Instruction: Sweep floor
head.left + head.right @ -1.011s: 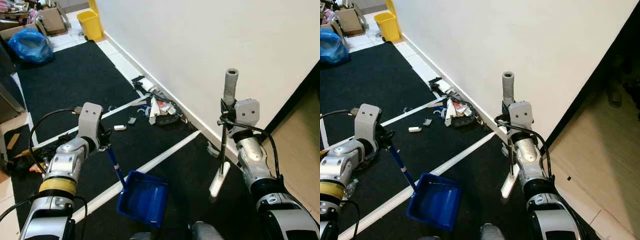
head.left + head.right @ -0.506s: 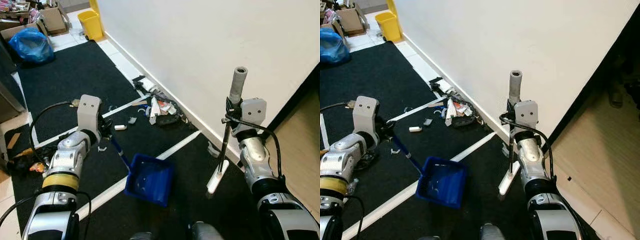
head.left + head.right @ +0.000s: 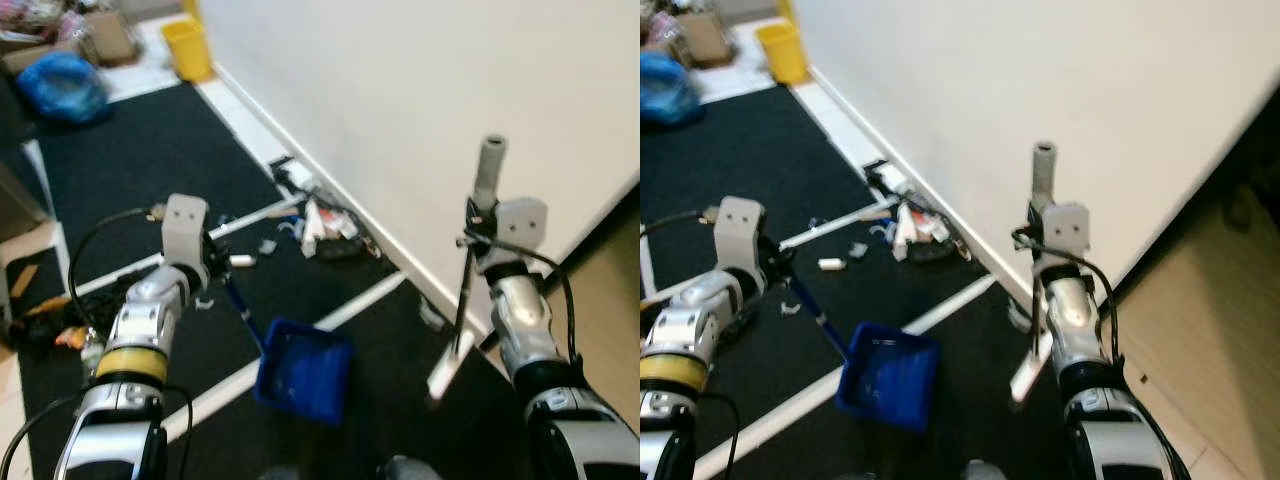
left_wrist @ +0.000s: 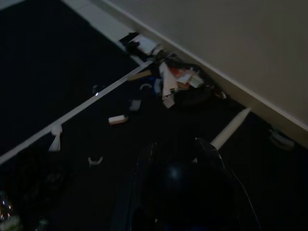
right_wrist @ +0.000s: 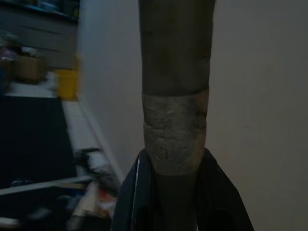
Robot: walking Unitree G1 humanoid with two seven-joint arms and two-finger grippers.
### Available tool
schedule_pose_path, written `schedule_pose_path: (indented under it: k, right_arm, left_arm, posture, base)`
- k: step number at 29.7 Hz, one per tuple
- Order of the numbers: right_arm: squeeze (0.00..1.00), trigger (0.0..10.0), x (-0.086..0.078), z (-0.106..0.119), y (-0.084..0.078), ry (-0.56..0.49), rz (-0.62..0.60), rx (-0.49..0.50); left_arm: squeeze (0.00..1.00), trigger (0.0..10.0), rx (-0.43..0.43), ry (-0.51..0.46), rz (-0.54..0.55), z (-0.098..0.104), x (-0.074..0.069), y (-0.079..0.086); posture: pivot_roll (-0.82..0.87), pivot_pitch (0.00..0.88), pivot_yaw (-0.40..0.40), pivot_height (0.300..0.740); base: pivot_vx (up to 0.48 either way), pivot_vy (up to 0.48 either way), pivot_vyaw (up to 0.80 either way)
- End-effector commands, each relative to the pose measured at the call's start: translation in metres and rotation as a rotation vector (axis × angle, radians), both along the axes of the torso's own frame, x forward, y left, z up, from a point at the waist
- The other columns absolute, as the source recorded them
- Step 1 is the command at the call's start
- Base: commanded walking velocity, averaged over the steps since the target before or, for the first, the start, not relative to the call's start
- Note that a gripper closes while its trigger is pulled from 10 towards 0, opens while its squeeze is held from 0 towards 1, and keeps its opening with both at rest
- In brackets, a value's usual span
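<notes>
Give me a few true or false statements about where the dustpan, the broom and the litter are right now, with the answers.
1. The left gripper holds the blue dustpan by its handle. True.
2. The litter pile lies inside the dustpan. False: it lies on the floor by the wall, beyond the dustpan.
3. The right gripper holds the broom roughly upright. True.
4. The yellow bin stands beside the dustpan. False: it stands far off along the wall.

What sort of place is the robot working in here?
Probably a room in a home, along a white wall. A black carpet with white stripes covers the floor, litter lies piled by the baseboard, and a yellow bin, a blue bag and a cardboard box stand at the far end.
</notes>
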State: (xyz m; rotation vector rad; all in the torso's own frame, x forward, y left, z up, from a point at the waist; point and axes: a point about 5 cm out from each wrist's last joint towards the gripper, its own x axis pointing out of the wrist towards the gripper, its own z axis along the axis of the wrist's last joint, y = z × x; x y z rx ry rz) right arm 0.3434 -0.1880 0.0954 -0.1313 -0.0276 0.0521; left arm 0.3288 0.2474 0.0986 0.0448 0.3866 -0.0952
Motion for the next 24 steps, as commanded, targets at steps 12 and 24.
schedule_pose_path:
  k: [12, 24]
  right_arm:
    - [0.00, 10.0, 0.0010, 0.0042, -0.0092, -0.017, -0.032, 0.039]
    - [0.00, 10.0, 0.0004, 0.0033, -0.0091, -0.015, -0.028, 0.038]
  left_arm:
    - [0.00, 10.0, 0.012, -0.067, -0.024, 0.0136, 0.0072, -0.0051]
    - [0.00, 10.0, 0.011, -0.071, -0.038, 0.0148, 0.0078, -0.0074]
  posture:
    - [0.07, 0.028, -0.006, 0.740]
    - [0.07, 0.034, -0.006, 0.740]
  base:
    - [0.342, 0.000, -0.21]
    - [0.299, 0.000, -0.18]
